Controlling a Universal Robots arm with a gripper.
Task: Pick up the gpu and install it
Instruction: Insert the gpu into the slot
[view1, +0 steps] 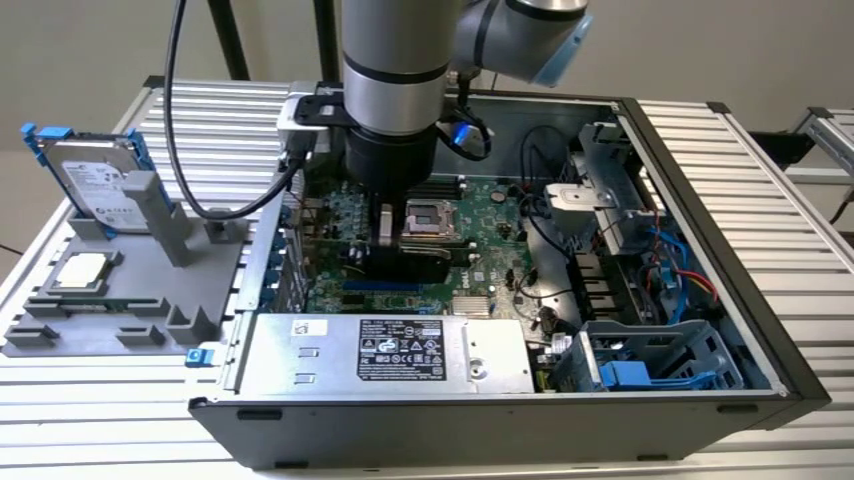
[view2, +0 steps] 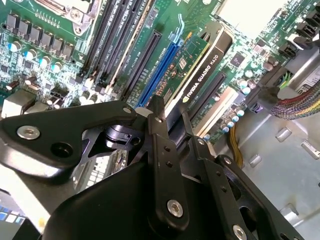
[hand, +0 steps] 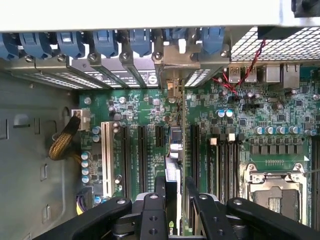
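Pincer (view2: 170, 131) clamped on the gpu's (view2: 200, 70) top edge, arm (view1: 394, 70) reaching straight down into the open case (view1: 694, 250) — a hold that keeps the card on edge, lengthwise over the motherboard's (hand: 135, 107) slots. In the first wrist view its silver bracket (hand: 172, 75) lines up with the rear openings. Whether it is fully seated in the blue slot (view2: 157, 75) cannot be told — the card appears at or just above it.

Matt black plastic shroud on the gpu (view2: 202, 67); glossy green motherboard (hand: 140, 115) beneath; dull grey sheet-metal case (view1: 507, 425) around the motherboard.
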